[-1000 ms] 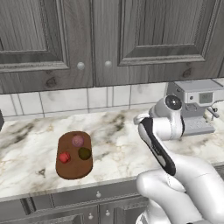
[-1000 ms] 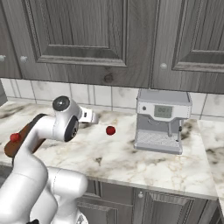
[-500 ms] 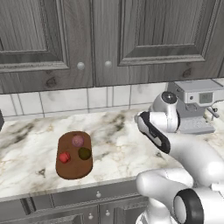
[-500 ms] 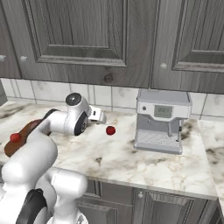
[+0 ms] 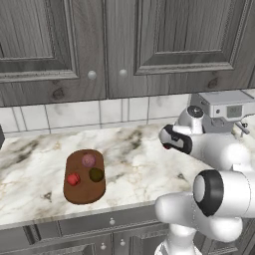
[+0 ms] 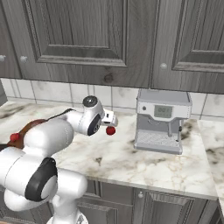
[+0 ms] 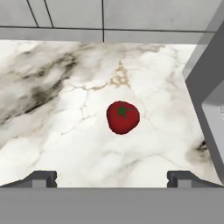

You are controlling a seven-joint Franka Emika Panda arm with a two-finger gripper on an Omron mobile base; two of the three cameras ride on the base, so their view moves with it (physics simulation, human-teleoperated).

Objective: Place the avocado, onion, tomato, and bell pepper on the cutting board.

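Sitting at the left of the marble counter [image 5: 134,164], the board [image 5: 83,191] carries the onion [image 5: 89,160], avocado [image 5: 96,175] and pepper [image 5: 73,179]. Further right, the tomato [image 7: 123,117] lies bare on the counter beside the coffee machine [image 6: 162,121], below the wide-open, empty gripper [image 7: 112,177]. Grey cabinets [image 6: 87,39] hang above.

We saw an arm [image 5: 219,194] of glossy white, rounded shells, each link a fat tube swelling into a ball at the joint. Dark grey, nearly black discs capped the joints, and a dark band ran along the forearm link. A small grey round cap topped the wrist. The gripper [image 7: 111,177] ended in two small dark grey, blocky fingertips [image 7: 41,177].
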